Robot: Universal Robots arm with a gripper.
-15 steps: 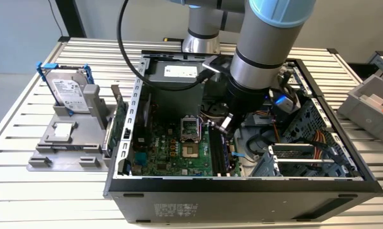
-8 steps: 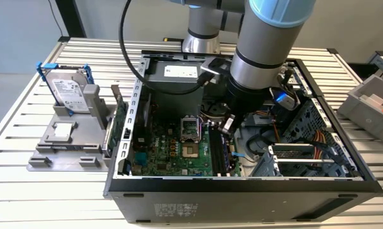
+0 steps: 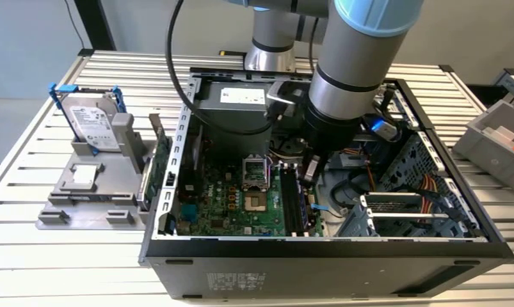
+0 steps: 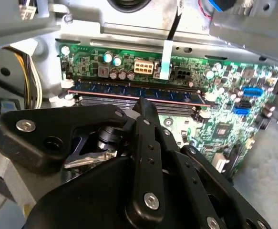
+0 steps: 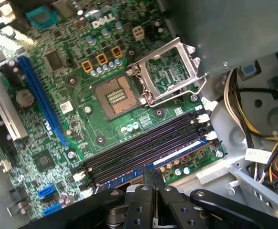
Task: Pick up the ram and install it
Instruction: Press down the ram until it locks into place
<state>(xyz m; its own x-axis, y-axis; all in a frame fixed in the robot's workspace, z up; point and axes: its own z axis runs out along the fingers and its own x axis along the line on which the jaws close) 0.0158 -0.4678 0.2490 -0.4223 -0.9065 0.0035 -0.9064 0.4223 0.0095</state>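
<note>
The gripper (image 3: pixel 310 167) hangs inside the open computer case (image 3: pixel 325 246), directly over the memory slots (image 5: pixel 148 145) of the green motherboard (image 3: pixel 231 198) — fingers drawn narrow, pinching the top edge of the ram (image 4: pixel 134 92). In the second wrist view the blue stick stands on edge in the slot nearest the board's edge, apparently lying along the slot's length; whether its end latches have closed cannot be told. Pick-up looks done; seating appears under way or nearly finished. Outside the case, a hard drive (image 3: pixel 93 121) stands in a grey holder (image 3: pixel 86 192).
</note>
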